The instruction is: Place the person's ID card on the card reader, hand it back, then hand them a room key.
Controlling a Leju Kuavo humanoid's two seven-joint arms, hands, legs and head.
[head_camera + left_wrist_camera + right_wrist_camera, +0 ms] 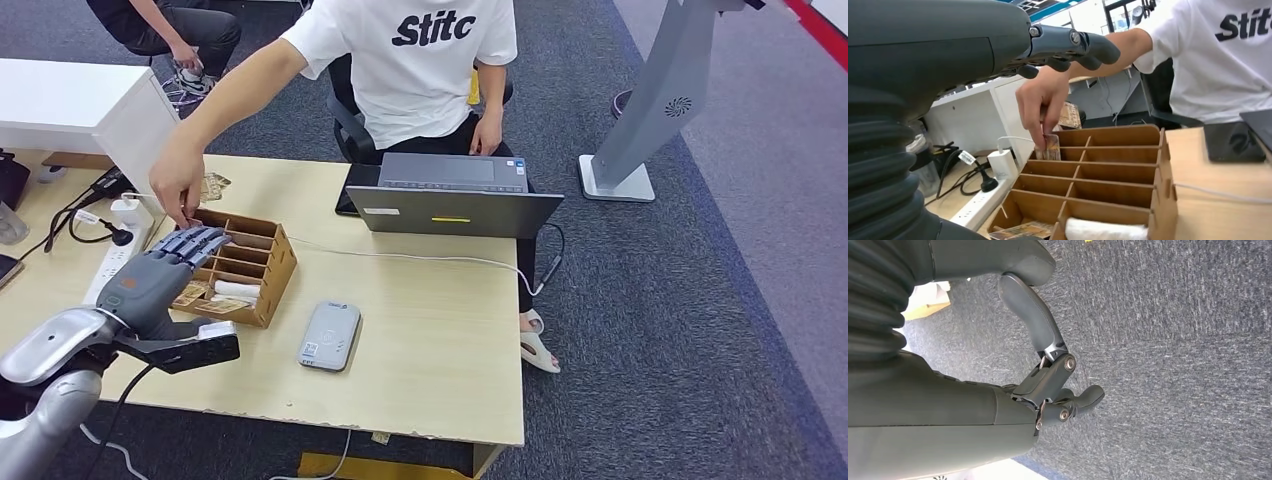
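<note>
The robot's left hand [165,270] hovers over the near end of the wooden organizer [262,262] on the desk [440,350], fingers extended and slightly apart, holding nothing. In the left wrist view the same fingers [1073,45] reach out above the box without touching it. The right hand [1048,380] hangs over grey carpet [1188,365], its fingers loosely curled and apart, with nothing in them.

The organizer's near compartments hold flat cards [205,300] and a white roll [238,289]. Just beside the box, toward the desk's middle, lies the white card reader [331,335], flat, with nothing on it.

At the far end of the organizer, a person's hand [178,185] reaches down into the second compartment from that end. The left wrist view shows it pinching a card [1051,146], upright, its lower edge inside that compartment. Whether this card is the ID card or a room key cannot be told.

Beyond, a laptop [452,195] stands in front of the seated person in a white shirt [420,60]. A white power strip [118,245] lies beside the box's far corner.
</note>
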